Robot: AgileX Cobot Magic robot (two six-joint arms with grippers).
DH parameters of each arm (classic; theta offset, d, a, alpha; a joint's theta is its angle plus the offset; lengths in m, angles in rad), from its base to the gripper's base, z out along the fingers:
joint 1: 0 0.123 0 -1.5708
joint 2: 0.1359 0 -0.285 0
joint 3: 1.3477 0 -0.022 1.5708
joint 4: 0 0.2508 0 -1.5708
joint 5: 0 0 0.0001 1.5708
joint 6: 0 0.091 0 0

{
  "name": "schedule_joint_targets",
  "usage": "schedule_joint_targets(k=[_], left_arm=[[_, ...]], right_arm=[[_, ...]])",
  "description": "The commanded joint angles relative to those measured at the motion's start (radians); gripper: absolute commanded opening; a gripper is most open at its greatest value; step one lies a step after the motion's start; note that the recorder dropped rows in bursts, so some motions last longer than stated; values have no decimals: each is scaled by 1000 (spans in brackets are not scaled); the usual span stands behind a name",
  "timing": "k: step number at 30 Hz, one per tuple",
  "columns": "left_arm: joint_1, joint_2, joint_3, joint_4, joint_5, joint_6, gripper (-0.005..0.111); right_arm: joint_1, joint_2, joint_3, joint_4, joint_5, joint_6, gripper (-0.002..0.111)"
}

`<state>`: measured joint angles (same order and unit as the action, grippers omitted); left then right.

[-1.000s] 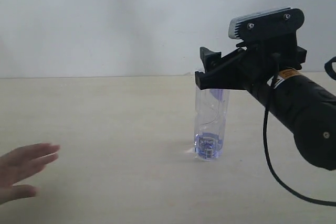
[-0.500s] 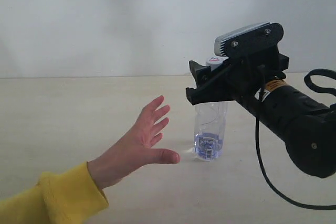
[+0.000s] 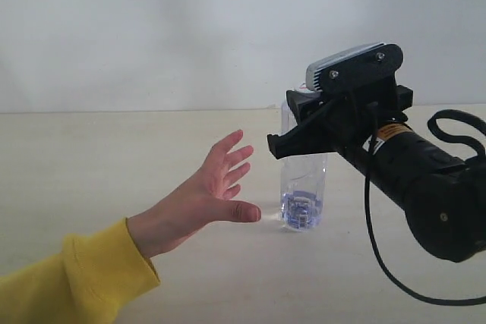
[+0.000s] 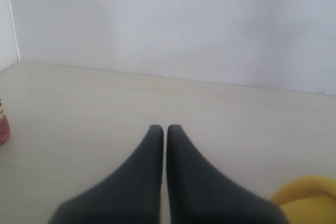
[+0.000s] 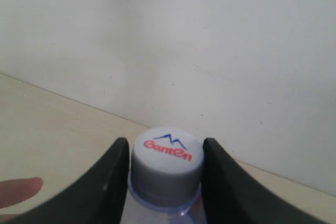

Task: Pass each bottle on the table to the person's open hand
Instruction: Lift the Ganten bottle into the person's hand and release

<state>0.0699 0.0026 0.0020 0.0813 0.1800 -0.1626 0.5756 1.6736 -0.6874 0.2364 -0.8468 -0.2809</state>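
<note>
The tall clear blue-tinted bottle (image 3: 302,196) stands upright on the pale table (image 3: 106,149). My right gripper (image 3: 288,139) is at its top. In the right wrist view the gripper (image 5: 165,143) has one dark finger pressed against each side of the white cap (image 5: 167,162), so it is shut on the bottle. The person's open hand (image 3: 216,189), in a yellow sleeve, is held just left of the bottle, thumb near its base. My left gripper (image 4: 164,128) is shut on nothing, high over the table. The tea bottle's red base (image 4: 2,129) shows at that view's edge. The smaller bottle is out of view.
A plain white wall (image 3: 152,28) backs the table. The yellow sleeve (image 3: 72,282) crosses the front left of the table and also shows as a yellow sleeve edge (image 4: 307,199) in the left wrist view. A black cable (image 3: 373,233) hangs below my right arm.
The person's hand came in from the left and now opens beside the bottle. My right gripper shifted slightly left around the bottle's top. The bottle's base stayed put.
</note>
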Motion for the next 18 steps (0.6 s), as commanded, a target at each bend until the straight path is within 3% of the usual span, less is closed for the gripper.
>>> schedule_joint_targets(k=[1,6,8,18], left_arm=[[3,-3,-2,4,-1,1,4],[3,-3,-2,4,-1,1,4],[3,-3,-2,4,-1,1,4],[3,-3,-2,4,-1,1,4]], right_arm=[[-8,-23,-1,-8,-15,-8,0],[-8,-154,-1,-40,115,15,0],[12,-222,-1,-135,162,83,0],[253,-267,-1,-150,129,96,0]])
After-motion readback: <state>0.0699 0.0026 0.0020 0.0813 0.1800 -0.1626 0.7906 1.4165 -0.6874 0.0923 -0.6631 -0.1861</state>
